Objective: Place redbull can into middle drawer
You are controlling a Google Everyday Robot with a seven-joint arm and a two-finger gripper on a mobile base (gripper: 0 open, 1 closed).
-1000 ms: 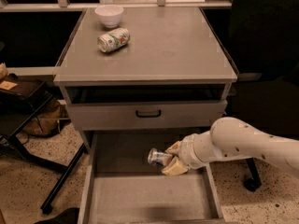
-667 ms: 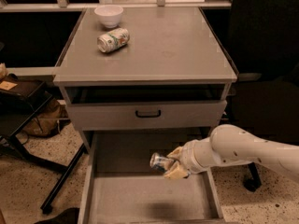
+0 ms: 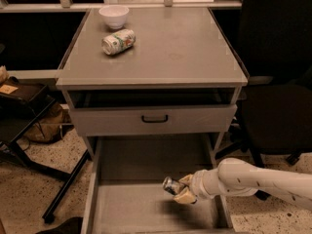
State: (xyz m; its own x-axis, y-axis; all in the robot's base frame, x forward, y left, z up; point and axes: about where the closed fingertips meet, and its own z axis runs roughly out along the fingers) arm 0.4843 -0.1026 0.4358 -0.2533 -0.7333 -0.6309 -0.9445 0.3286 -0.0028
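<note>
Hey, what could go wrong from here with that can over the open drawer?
The gripper holds the slim shiny blue and silver can sideways over the wide grey drawer box; released there, it may drop and roll. The white arm crosses the drawer's right wall, so withdrawing might clip it.

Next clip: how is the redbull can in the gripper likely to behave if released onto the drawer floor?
Probably light: the redbull can is small and slim, held roughly sideways in the gripper over the open drawer. Landing on its side, it may roll on that flat floor, though the side walls should stop it.
</note>
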